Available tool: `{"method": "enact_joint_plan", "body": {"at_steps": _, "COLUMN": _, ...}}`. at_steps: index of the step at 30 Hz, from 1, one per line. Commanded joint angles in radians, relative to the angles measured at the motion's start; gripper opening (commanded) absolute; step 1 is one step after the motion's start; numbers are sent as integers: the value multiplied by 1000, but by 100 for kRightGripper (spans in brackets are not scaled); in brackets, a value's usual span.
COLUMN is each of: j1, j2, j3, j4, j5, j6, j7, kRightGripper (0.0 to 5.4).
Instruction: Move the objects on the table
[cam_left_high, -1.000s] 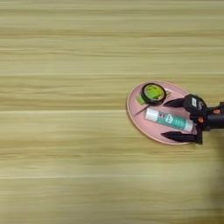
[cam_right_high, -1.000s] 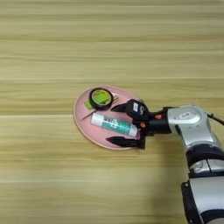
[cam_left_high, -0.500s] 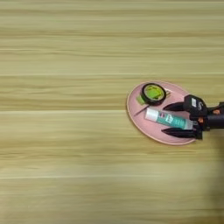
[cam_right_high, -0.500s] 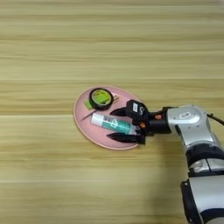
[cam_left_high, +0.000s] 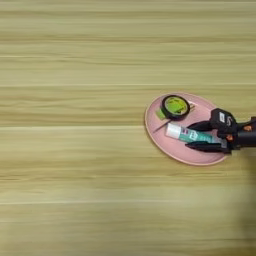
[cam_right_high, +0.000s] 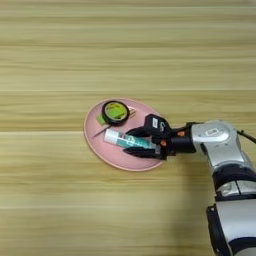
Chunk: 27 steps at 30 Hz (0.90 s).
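A white glue stick (cam_left_high: 181, 133) with a teal-green label lies across a pink oval plate (cam_left_high: 154, 134). My right gripper (cam_left_high: 198, 136) reaches in from the right, with one black finger on each long side of the stick, closed against it. The stick still rests on the plate. Behind it on the same plate lies a black tape roll (cam_left_high: 175, 106) with a yellow-green inside, clear of the fingers. In the right eye view, the glue stick (cam_right_high: 117, 137) and the gripper (cam_right_high: 129, 142) meet the same way.
A small green block (cam_right_high: 102, 120) with a thin stick lies on the plate beside the tape roll. My silver forearm (cam_right_high: 215, 140) stretches to the right edge. The light wooden table (cam_left_high: 75, 150) spreads wide to the left, front and back of the plate.
The two black fingers have drawn together around the glue stick, from wide apart to lying against it. The stick, tape roll and plate have not moved.
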Motion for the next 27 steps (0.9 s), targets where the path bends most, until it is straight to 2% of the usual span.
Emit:
{"method": "enact_joint_plan", "body": {"at_steps": 1, "j1": -66, "j2": -41, "j3": -17, "j4": -30, "j5": 6, "j6": -2, "j7": -38, "kRightGripper": 182}}
{"method": "enact_joint_plan", "body": {"at_steps": 10, "j1": -69, "j2": -34, "j3": -23, "j4": -28, "j5": 18, "j6": -7, "j7": -37, "kRightGripper": 168}}
{"method": "enact_joint_plan", "body": {"at_steps": 27, "j1": -87, "j2": -17, "j3": -70, "j4": -96, "j5": 89, "j6": 4, "j7": 4, "kRightGripper": 168}}
